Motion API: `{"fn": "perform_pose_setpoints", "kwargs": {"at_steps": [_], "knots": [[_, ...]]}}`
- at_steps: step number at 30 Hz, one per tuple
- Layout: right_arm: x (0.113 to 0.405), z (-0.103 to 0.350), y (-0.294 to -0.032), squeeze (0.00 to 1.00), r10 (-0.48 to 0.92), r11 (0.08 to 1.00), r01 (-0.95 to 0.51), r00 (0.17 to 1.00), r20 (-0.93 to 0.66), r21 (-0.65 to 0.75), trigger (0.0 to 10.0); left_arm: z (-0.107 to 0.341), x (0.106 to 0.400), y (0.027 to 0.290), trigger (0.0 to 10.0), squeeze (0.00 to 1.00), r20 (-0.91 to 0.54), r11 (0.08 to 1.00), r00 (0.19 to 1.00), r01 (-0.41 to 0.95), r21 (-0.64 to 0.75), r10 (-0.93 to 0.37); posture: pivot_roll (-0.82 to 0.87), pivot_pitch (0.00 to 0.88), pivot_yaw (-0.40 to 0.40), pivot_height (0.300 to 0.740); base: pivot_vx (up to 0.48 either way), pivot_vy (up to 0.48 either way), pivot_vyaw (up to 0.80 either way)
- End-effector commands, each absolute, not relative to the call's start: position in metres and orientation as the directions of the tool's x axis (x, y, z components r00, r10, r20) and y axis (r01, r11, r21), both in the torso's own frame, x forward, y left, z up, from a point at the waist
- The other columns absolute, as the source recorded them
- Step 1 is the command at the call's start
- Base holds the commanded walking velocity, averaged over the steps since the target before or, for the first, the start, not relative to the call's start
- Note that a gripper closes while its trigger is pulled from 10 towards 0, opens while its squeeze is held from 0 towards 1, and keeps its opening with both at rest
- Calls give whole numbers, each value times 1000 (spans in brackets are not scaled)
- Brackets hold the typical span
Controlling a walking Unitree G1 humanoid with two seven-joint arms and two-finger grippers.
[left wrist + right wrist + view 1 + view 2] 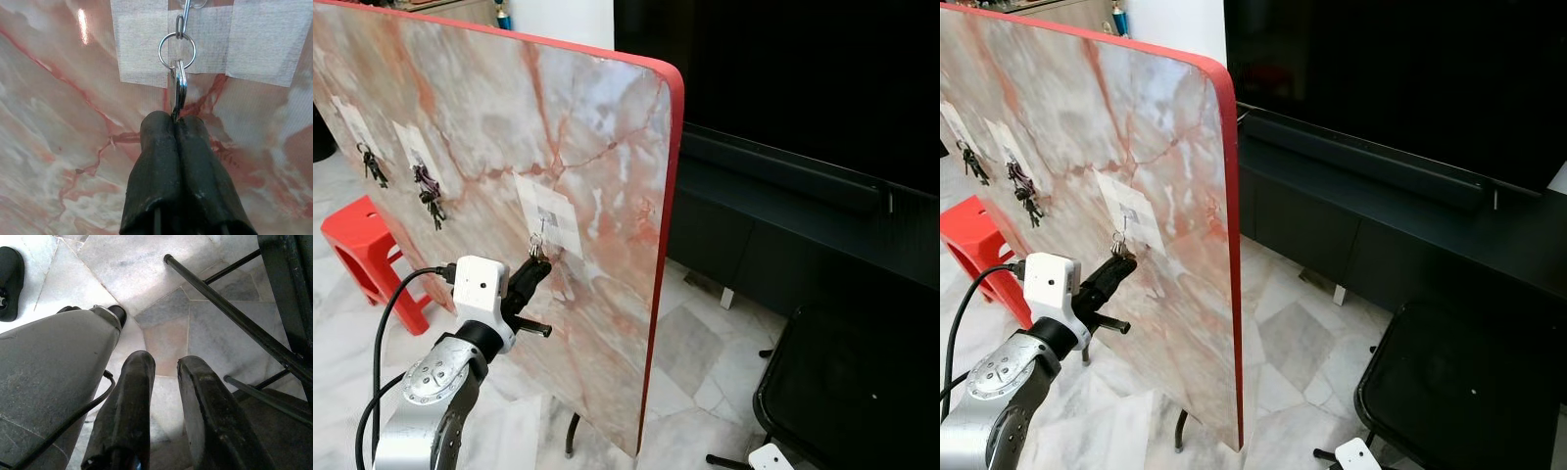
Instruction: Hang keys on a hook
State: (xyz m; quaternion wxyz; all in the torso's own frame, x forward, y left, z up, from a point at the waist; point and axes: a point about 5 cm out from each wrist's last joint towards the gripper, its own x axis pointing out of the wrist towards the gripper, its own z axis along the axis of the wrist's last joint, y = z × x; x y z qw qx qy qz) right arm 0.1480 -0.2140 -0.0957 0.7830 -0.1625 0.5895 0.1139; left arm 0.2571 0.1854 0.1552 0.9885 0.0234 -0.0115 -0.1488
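From the head views, we are reaching our left gripper (536, 262) to the marble board (509, 127), pinching the keys (537, 252) below the taped hook (540, 223). At the left wrist, the ring (176, 50) is hanging on the hook; releasing comes next, we judge. Our right gripper (164, 377) is hanging spread, idle.

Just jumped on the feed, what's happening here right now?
The left pincer is shut on a key held up against the tipped-up marble tabletop. The key's ring looks already linked to the hook at the taped white patch, and the pincer has not let go. Two other key bunches hang from patches further along the board. The right pincer hangs open and idle over the floor, near a black stool.
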Motion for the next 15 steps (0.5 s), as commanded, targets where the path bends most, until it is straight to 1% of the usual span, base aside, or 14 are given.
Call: {"fn": "perform_pose_setpoints", "kwargs": {"at_steps": [1,6,7,8,9,10,15], "knots": [[149,-96,-213,0,-12,918,-377,283,-959,-123,10000,146,256,188,10000,0,-40,956,957,288,55,-286,31,0,-24,740,0,0,0],[149,-96,-213,0,-12,919,-375,284,-959,-123,10000,147,259,192,10000,0,-37,965,967,253,68,-251,29,0,-22,740,0,0,0],[149,-96,-213,0,-12,919,-375,284,-959,-122,10000,147,260,195,10000,757,-38,968,971,240,77,-238,30,0,-22,740,0,0,0],[149,-96,-213,0,-12,919,-375,284,-959,-122,10000,147,260,195,10000,757,-38,968,971,240,77,-238,30,0,-22,740,0,0,0],[149,-96,-213,0,-12,919,-375,284,-959,-122,10000,147,260,195,10000,933,-39,968,971,238,77,-235,29,0,-22,740,0,0,0],[149,-96,-213,0,-11,919,-374,285,-959,-122,10000,147,260,196,10000,1000,-39,969,971,236,77,-234,29,0,-22,740,0,0,0],[149,-96,-213,0,-10,921,-371,289,-957,-122,10000,150,261,194,10000,1000,-14,969,971,238,63,-237,31,0,-23,740,0,0,0]]}}
